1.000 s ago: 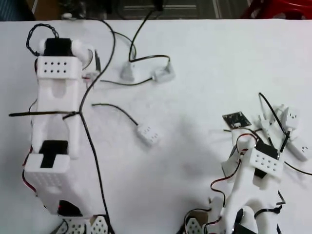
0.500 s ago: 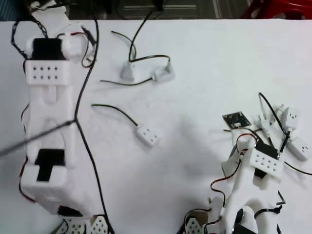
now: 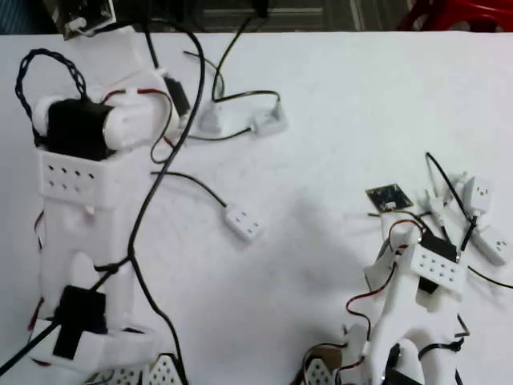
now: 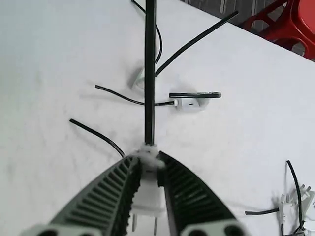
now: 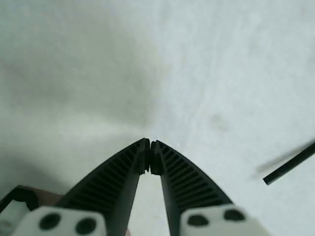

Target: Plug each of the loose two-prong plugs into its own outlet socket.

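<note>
My left gripper (image 4: pixel 146 169) is shut on a white two-prong plug (image 4: pixel 147 196) whose black cord (image 4: pixel 149 73) runs straight ahead. In the high view the left gripper (image 3: pixel 178 96) hangs at the far left of the table, close to two small white connectors (image 3: pixel 209 119) (image 3: pixel 267 122), which the left wrist view has ahead of the fingers (image 4: pixel 140 78) (image 4: pixel 191 103). A white outlet socket (image 3: pixel 242 222) on a short black lead lies mid-table. My right gripper (image 5: pixel 149 156) is shut, holds nothing, and hovers over bare table.
A tangle of white plugs and sockets with black cords (image 3: pixel 473 204) lies at the right edge beside the right arm (image 3: pixel 425 273). The left arm's body (image 3: pixel 80 208) and its cables cover the left side. A red chair (image 4: pixel 290 24) stands beyond the table.
The left arm has swung and twisted, its wrist lifting toward the far edge and its gripper shifting right toward the two connectors. The right arm has kept still.
</note>
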Controlling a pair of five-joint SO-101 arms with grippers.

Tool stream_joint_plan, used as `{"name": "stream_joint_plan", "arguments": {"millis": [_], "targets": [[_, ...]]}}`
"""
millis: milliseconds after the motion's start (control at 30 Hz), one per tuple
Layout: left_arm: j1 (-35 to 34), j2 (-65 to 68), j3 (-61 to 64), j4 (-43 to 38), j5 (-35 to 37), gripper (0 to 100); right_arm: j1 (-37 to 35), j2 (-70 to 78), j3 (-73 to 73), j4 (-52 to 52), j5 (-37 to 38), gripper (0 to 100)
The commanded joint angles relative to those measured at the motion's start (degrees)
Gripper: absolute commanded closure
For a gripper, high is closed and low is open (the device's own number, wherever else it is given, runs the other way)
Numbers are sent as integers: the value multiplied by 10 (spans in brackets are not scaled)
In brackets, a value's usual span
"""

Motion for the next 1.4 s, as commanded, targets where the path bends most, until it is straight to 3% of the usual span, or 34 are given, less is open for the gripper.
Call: {"name": "stream_joint_plan", "arguments": {"millis": [0,133,267,500,767,1133,1367], "targets": [[-3,-32,21,4,121,976,-7,-9,-7,-6,5,980],[-9,-32,57,4,284,976,-36,-9,-14,10,3,980],[-5,-32,98,4,368,976,-62,-9,-36,44,1,980],[-3,-43,131,10,396,975,-86,-9,-75,77,-1,980],[43,-214,173,-10,398,975,-102,-9,-84,79,-25,980],[30,-371,565,-317,440,976,-160,-9,-117,107,-28,980],[31,-519,824,-603,440,975,-218,-4,-254,211,-81,980]]}}
